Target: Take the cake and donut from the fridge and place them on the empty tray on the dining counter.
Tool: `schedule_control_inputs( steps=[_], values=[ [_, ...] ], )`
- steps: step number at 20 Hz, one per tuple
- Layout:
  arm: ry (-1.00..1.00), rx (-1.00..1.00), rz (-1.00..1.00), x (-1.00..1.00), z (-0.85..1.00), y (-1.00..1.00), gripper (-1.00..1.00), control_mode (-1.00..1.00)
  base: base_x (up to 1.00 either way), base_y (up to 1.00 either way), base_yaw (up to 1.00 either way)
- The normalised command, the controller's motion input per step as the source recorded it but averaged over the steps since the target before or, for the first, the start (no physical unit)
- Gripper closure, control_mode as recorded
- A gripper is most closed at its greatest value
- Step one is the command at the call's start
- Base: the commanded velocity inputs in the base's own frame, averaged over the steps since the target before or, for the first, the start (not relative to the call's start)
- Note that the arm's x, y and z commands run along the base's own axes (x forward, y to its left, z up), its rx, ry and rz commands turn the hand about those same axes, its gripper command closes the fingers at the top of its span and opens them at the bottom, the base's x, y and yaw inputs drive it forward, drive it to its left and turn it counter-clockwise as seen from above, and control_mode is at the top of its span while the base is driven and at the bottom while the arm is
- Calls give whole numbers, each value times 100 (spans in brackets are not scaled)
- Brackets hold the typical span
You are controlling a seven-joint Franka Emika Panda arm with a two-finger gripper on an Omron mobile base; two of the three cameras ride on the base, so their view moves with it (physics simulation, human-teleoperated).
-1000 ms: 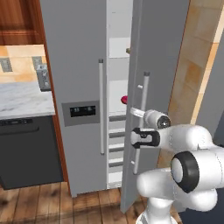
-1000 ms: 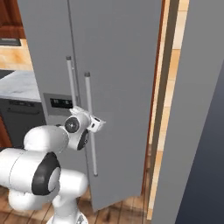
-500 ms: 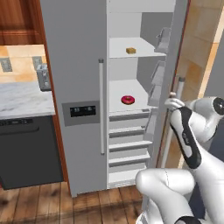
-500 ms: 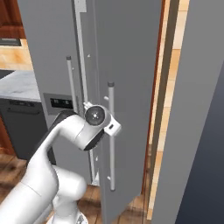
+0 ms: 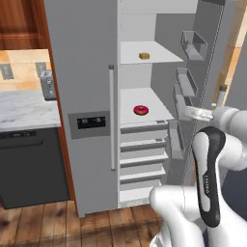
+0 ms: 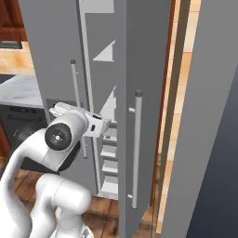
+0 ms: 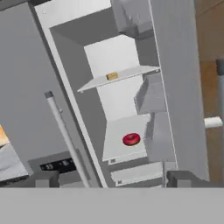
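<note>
The fridge [image 5: 87, 96] stands open. The left base view shows the cake [image 5: 144, 56] one shelf above the donut [image 5: 141, 110]; the hand view shows the gripper [image 7: 107, 181] with fingers spread apart, empty.

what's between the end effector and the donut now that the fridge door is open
Nothing visible. The fridge's right door is swung wide, and the donut lies exposed on a white shelf, the cake one shelf higher. The open end effector looks straight in, well back from both.

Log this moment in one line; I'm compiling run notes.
fridge door open | cake upper shelf | donut shelf below | gripper open, empty
</note>
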Motion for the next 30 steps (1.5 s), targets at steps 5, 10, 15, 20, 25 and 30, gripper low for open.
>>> schedule_control_inputs(
  steps=[5,10,15,20,25,30],
  values=[
    [1,-32,-3,42,26,65,-100,-100,0,0,0],
    [0,-8,-23,19,-20,-19,-100,-100,0,0,0],
    [0,0,-32,6,-31,-22,-100,-100,0,0,0],
    [-8,0,-3,29,-24,-15,-100,-100,0,0,0],
    [-10,0,0,36,-19,-25,-100,-100,0,0,0],
    [0,0,0,25,-14,-39,-100,-100,0,0,0]
  ],
)
